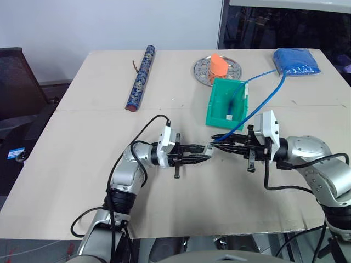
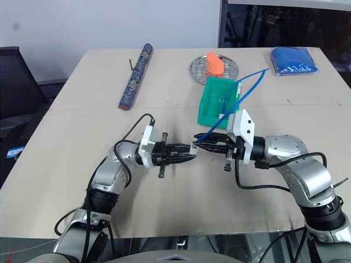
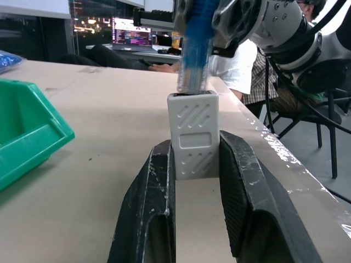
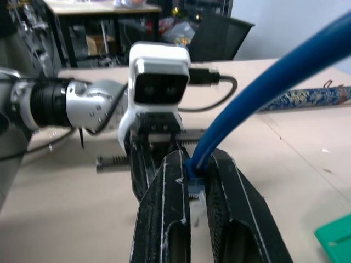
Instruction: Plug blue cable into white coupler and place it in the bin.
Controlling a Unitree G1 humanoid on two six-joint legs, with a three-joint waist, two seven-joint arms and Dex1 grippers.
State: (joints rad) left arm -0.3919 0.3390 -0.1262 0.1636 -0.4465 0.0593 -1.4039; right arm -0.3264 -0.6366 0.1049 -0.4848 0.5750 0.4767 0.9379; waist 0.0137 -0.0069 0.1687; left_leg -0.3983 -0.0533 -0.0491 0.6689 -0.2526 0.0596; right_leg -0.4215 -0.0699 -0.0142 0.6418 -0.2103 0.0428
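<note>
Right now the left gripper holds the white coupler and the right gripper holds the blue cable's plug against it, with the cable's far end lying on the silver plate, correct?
Not quite. The left eye view shows the blue cable trailing into the bin, not onto the silver plate. The left gripper does hold the white coupler, and the right gripper the plug.

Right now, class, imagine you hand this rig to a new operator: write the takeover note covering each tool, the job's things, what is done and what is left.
Left tool: shut on the white coupler, held above the table.
Right tool: shut on the plug end of the blue cable.
The plug meets the coupler's socket; how deep it sits cannot be told. The rest of the cable arcs back over the bin, its far end lying inside.
Done: both parts picked up and aligned.
Left: confirm the plug is seated, then place the joined pair in the bin.
</note>
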